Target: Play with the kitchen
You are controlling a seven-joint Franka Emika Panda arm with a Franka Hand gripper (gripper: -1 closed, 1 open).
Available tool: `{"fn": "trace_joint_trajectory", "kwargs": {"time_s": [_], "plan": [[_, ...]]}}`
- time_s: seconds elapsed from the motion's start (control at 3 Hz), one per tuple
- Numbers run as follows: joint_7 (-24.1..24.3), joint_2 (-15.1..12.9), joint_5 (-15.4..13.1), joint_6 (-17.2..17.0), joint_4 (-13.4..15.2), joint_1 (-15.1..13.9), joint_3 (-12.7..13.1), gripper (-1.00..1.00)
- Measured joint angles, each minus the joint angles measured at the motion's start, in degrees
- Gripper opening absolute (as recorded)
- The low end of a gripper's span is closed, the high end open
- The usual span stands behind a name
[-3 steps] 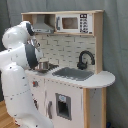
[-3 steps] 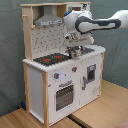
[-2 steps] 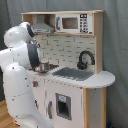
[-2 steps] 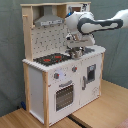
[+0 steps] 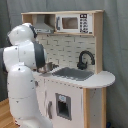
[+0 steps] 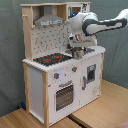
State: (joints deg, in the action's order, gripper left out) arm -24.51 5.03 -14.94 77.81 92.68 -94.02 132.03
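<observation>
Kitchen [image 6: 55, 75]: light wood, white panels.

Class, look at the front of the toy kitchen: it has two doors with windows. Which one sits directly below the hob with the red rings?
The oven door, the wider one with the barred window, on the second exterior view's left beneath the hob. The narrower door sits under the sink side.
</observation>
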Motion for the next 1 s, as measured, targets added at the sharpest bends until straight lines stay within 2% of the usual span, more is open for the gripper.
{"fn": "trace_joint_trajectory", "kwargs": {"time_s": [0.33,1.0], "plan": [[1.4,-3.9,-3.5,0.9,2.5,0.2,0.2,-1.0],[4.2,-13.6,-11.5,1.1,6.3,0.2,0.9,-1.0]]}}
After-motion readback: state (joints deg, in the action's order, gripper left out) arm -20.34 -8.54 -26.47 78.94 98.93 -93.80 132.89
